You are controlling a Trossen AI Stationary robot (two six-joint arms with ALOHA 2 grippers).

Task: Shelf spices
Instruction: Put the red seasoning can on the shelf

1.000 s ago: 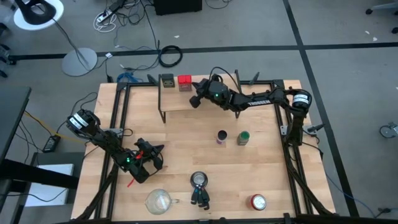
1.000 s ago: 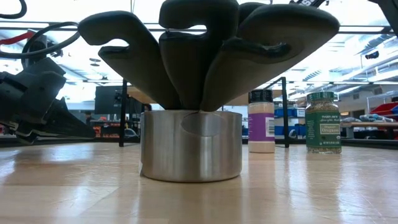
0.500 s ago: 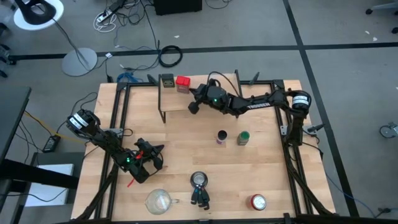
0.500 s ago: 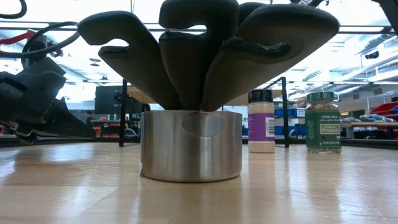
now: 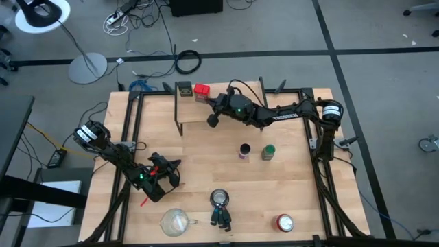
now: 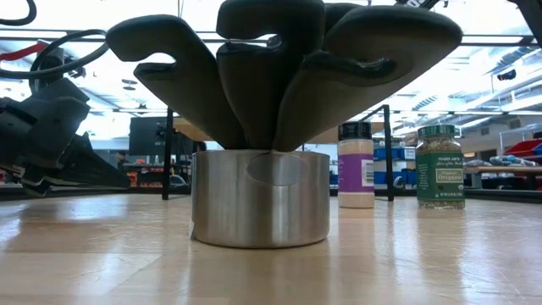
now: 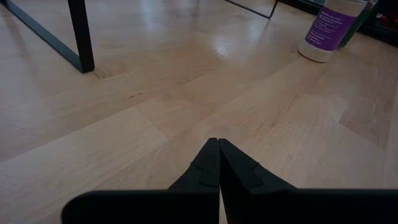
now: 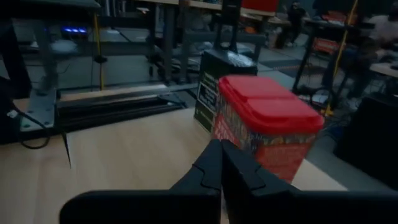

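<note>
The right gripper [image 5: 212, 118] is up against the red tin [image 5: 202, 90] on the shelf, its jaws clenched on nothing; in the right wrist view the tin stands just ahead of the closed fingertips, beside the dark olive tin [image 5: 184, 88] at the shelf's far edge. The red tin has shifted slightly toward the olive one during the last second, which suggests a nudge into line, not a carry. Two spices are thus shelved. The purple-labelled jar [image 5: 245, 150] and green-lidded jar [image 5: 268, 151] remain on the table, close together. The left gripper [image 5: 169, 173] waits near the table's front left, jaws clenched and empty.
</note>
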